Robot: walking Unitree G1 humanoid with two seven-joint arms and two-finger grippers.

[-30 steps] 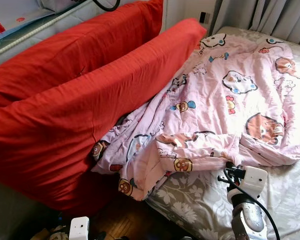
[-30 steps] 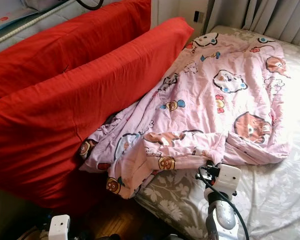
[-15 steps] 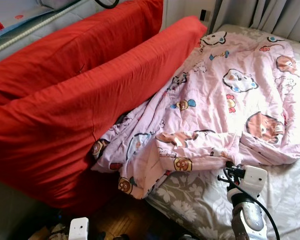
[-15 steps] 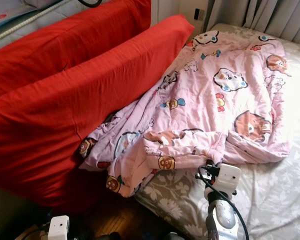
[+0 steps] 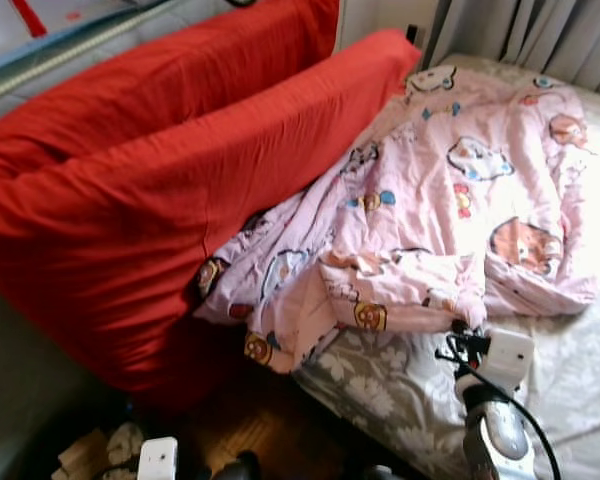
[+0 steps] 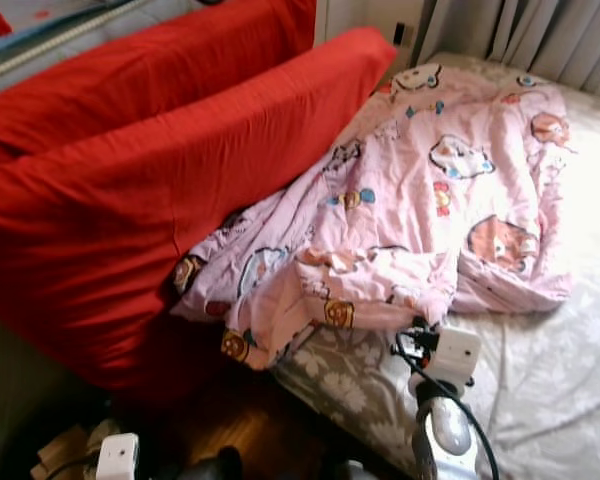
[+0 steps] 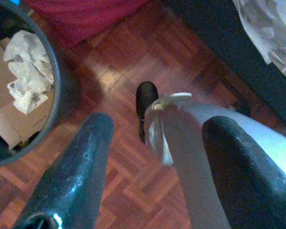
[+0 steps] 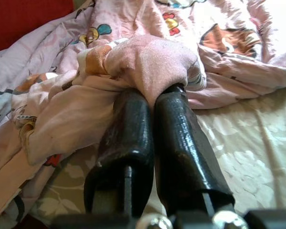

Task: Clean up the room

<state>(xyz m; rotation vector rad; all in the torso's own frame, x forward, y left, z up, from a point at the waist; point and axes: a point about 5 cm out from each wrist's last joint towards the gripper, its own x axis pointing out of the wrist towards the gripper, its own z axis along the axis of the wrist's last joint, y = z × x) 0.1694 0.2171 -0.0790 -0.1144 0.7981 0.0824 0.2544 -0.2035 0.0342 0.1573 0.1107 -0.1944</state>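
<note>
A pink cartoon-print blanket (image 5: 450,200) lies rumpled across the bed, and its near corner hangs over the bed's edge. My right gripper (image 8: 152,95) is shut on a fold of the blanket's near edge, with pink cloth bunched over the fingertips. In the left eye view the right gripper (image 5: 460,335) sits low on the grey floral sheet (image 5: 380,390). My left gripper (image 7: 159,124) is open, with nothing between its fingers. It hangs over the wooden floor beside a dark bin (image 7: 55,81).
Two large red cushions (image 5: 180,200) lean against the bed's left side, and the blanket touches the nearer one. The bin holds crumpled paper (image 7: 26,71) and cardboard. Parquet floor (image 5: 250,430) lies between cushions and bed. Grey curtains (image 5: 540,40) hang behind the bed.
The whole view has shifted slightly and blurred, so the camera moved. The right gripper stays at the blanket's near edge. The left arm still hangs low.
</note>
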